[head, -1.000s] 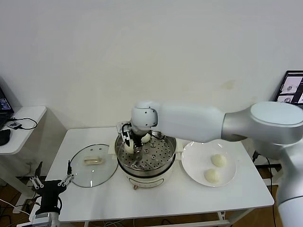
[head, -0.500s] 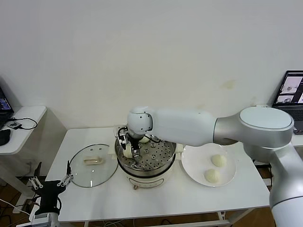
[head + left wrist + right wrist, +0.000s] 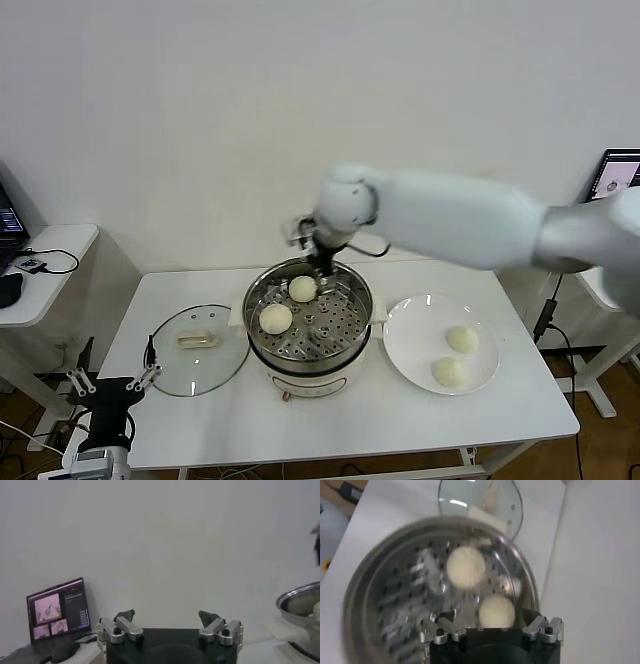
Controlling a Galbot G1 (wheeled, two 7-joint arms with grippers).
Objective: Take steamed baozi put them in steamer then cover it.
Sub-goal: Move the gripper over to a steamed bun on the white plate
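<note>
The steel steamer (image 3: 345, 345) stands mid-table with two baozi on its perforated tray, one at the back (image 3: 303, 288) and one at the left (image 3: 276, 318). Two more baozi (image 3: 462, 338) (image 3: 449, 372) lie on the white plate. My right gripper (image 3: 322, 260) hovers above the steamer's back rim, open and empty. In the right wrist view it (image 3: 489, 613) looks down on both buns (image 3: 465, 566) (image 3: 496, 611). The glass cover (image 3: 195, 345) lies flat left of the steamer. My left gripper (image 3: 110, 385) is parked high at the front left, open (image 3: 167, 613).
The white plate (image 3: 410, 335) sits right of the steamer. A side table (image 3: 50, 250) with cables stands far left, and a laptop (image 3: 620, 185) far right. The steamer's rim (image 3: 300, 597) shows in the left wrist view, beside another laptop (image 3: 57, 610).
My right gripper let go of a baozi at the tray's left side, then rose and moved back and to the right, out of the steamer. The left arm has barely moved.
</note>
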